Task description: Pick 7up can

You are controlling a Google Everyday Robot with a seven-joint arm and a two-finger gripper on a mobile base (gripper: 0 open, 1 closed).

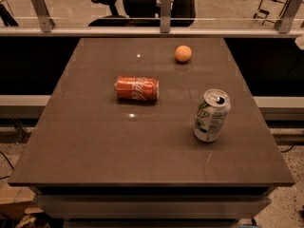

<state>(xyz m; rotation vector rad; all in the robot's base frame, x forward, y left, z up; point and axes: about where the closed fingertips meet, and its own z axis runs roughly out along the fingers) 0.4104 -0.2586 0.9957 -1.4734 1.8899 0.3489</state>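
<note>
The 7up can (211, 115) stands upright on the right side of the dark brown table (95, 146). It is silver-white with green markings and a shiny pull-tab top. The gripper is not in view in the camera view, and only a sliver of the arm shows at the far right edge.
A red Coca-Cola can (137, 89) lies on its side left of the table's middle. An orange (183, 53) sits near the far edge. A glass railing with metal posts (165, 8) runs behind the table, with an office chair (137, 1) beyond it.
</note>
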